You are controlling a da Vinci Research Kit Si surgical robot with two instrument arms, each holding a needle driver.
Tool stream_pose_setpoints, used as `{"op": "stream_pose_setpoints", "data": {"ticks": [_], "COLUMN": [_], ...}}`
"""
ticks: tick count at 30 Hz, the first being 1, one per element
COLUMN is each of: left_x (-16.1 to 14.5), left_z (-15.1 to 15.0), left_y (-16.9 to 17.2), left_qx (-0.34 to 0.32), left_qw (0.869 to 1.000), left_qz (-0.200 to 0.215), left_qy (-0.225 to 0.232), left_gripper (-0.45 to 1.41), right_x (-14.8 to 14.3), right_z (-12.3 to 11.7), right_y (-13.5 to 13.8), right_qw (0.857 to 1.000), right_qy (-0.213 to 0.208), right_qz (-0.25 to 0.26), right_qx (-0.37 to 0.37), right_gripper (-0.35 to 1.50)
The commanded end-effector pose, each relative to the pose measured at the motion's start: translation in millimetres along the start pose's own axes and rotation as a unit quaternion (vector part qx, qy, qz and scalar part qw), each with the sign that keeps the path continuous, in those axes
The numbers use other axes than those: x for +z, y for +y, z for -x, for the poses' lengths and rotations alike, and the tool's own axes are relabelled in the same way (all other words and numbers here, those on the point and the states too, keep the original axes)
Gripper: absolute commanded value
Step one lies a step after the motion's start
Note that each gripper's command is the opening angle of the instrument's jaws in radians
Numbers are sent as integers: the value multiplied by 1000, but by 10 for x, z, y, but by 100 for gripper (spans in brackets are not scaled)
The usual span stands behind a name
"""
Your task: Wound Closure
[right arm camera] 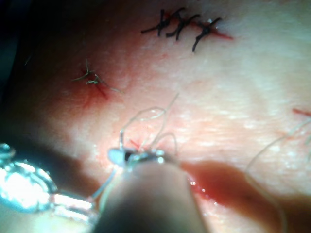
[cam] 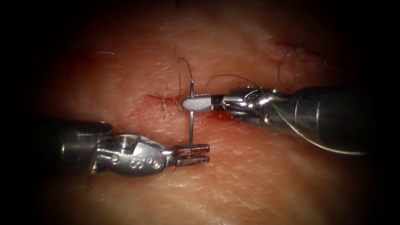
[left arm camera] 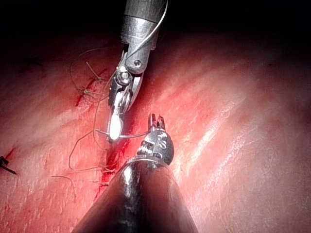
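Two grippers meet over the cut in the tissue (cam: pixel 250 183). The right gripper (cam: pixel 196 103), entering from the endoscope view's right, has its jaws clamped together on the needle (cam: pixel 191 121). It grips the needle near its upper end as the endoscope shows it, with a short stub standing above the jaws and the longer part running down below them. The needle looks nearly straight and upright from this angle, and it lies above the surface, not in the tissue.

The left gripper (cam: pixel 193 154) sits lower, coming from the left, its jaws slightly apart. The needle's lower end reaches the upper jaw; whether the two touch cannot be told. The left gripper holds nothing.

Thread (cam: pixel 227 76) arcs from behind the right gripper's jaws to its wrist, and another loop rises from the needle's upper end and comes down to the cut (cam: pixel 160 99), which runs leftward from the right gripper's tip. Short cut ends of thread (cam: pixel 164 106) stand up from the cut just left of the needle. Red fluid (cam: pixel 216 118) lies on the tissue under the right gripper. In the left wrist view the needle (left arm camera: pixel 129 136) spans between the right gripper (left arm camera: pixel 114 128) and the left gripper (left arm camera: pixel 156 121).
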Motion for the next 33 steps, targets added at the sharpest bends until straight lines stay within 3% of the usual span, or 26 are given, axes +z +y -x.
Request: {"op": "stream_pose_setpoints", "data": {"ticks": [1, 3, 4, 6, 7, 10, 12, 15, 16, 20, 22, 23, 28, 29, 31, 32, 33], "left_x": [7, 6, 4, 2, 1, -1, -11, -21, -26, -29, -28, -25, -10, -1, 3, 13, 18], "left_z": [2, 1, 0, -1, -1, -2, -2, 2, 8, 28, 39, 52, 85, 98, 103, 115, 122], "left_y": [1, -3, -8, -14, -16, -20, -19, -17, -18, -20, -21, -24, -34, -38, -40, -43, -45], "left_qx": [-2, -6, -47, -85, -98, -132, -170, -197, -205, -230, -235, -241, -266, -271, -273, -272, -273], "left_qw": [1000, 1000, 999, 996, 995, 991, 985, 980, 979, 973, 972, 970, 962, 960, 960, 959, 958], "left_qz": [1, 0, -3, -8, -12, -12, -3, 5, 7, 11, 16, 21, 35, 41, 44, 49, 51], "left_qy": [0, -2, -6, -15, -20, -21, -14, -11, -10, -12, -18, -25, -44, -51, -54, -61, -66], "left_gripper": [-45, 49, 104, 126, 128, 126, 126, 118, 105, 68, 39, 9, -13, -16, -20, -20, -20], "right_x": [6, 3, -1, -4, -7, -12, -27, -33, -34, -31, -32, -33, -34, -35, -36, -39, -40], "right_z": [0, -1, -2, -3, -4, -5, -9, -13, -14, -13, -14, -17, -19, -21, -22, -26, -27], "right_y": [4, 6, 9, 11, 12, 13, 16, 19, 20, 18, 17, 17, 19, 21, 22, 24, 25], "right_qw": [1000, 999, 998, 997, 995, 991, 976, 964, 951, 924, 902, 875, 834, 816, 810, 793, 790], "right_qy": [-5, -1, 5, 11, 17, 26, 52, 73, 86, 90, 92, 95, 122, 130, 135, 143, 143], "right_qz": [-3, -5, -7, -6, -6, -10, -10, -5, -2, 5, 8, 13, 14, 18, 19, 28, 32], "right_qx": [-2, -31, -64, -82, -99, -131, -210, -256, -297, -372, -422, -474, -538, -563, -570, -592, -596], "right_gripper": [-35, -35, -35, -35, -35, -35, -35, -35, -35, -35, -35, -35, -35, -35, -35, -35, -35]}}
